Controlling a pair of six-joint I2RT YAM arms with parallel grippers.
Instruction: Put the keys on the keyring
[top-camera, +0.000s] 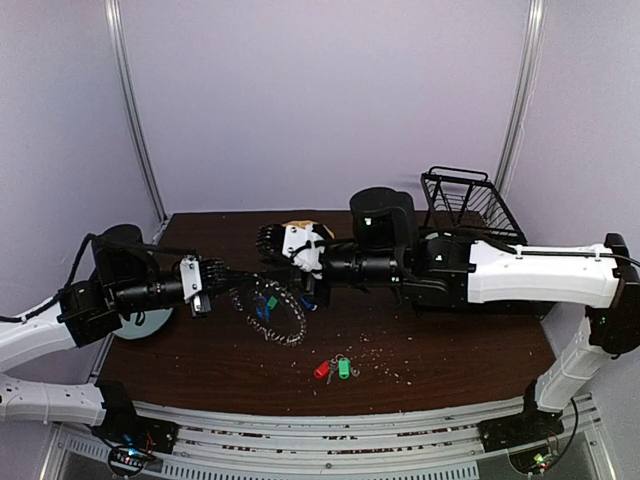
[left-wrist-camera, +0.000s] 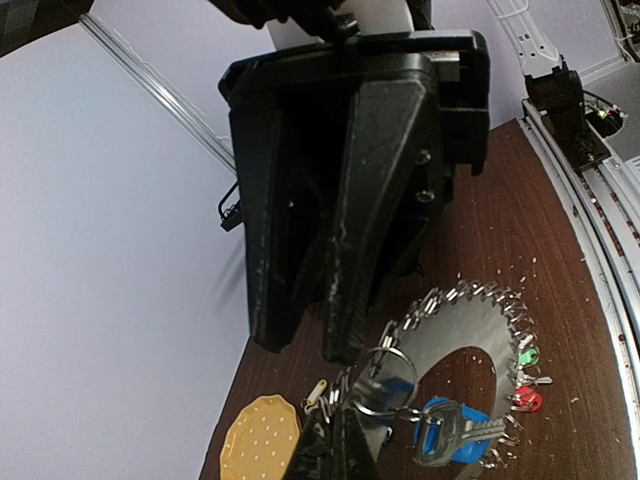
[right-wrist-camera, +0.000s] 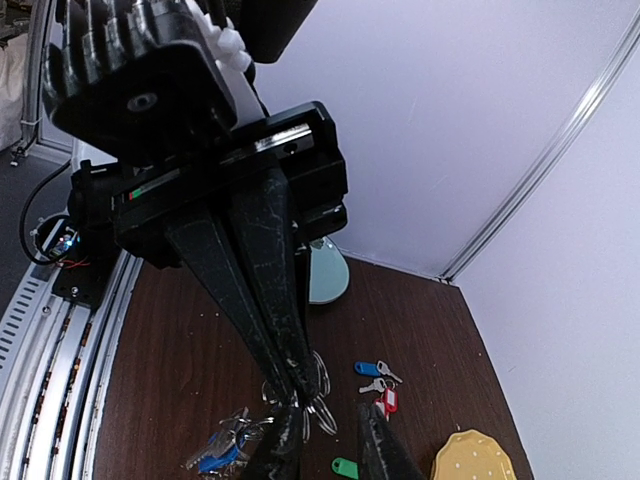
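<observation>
The keyring (top-camera: 271, 313), a big wire ring fringed with small keys, is between the two arms above the dark table (top-camera: 200, 360). My left gripper (left-wrist-camera: 341, 418) is shut on a wire loop at the keyring's (left-wrist-camera: 478, 330) edge. A blue-tagged key (left-wrist-camera: 452, 437) dangles from that loop. My right gripper (right-wrist-camera: 330, 412) faces it tip to tip, its jaws a little apart beside the loops and gripping nothing. On the table lie loose keys: blue (right-wrist-camera: 368, 368), red (right-wrist-camera: 389, 400) and green (right-wrist-camera: 345, 466). The red (top-camera: 322, 369) and green (top-camera: 344, 367) ones are near the front.
A yellow dotted plate (left-wrist-camera: 258, 440) lies at the back of the table and a pale teal dish (top-camera: 150, 322) under the left arm. A black wire basket (top-camera: 465, 200) stands at the back right. Small crumbs litter the wood.
</observation>
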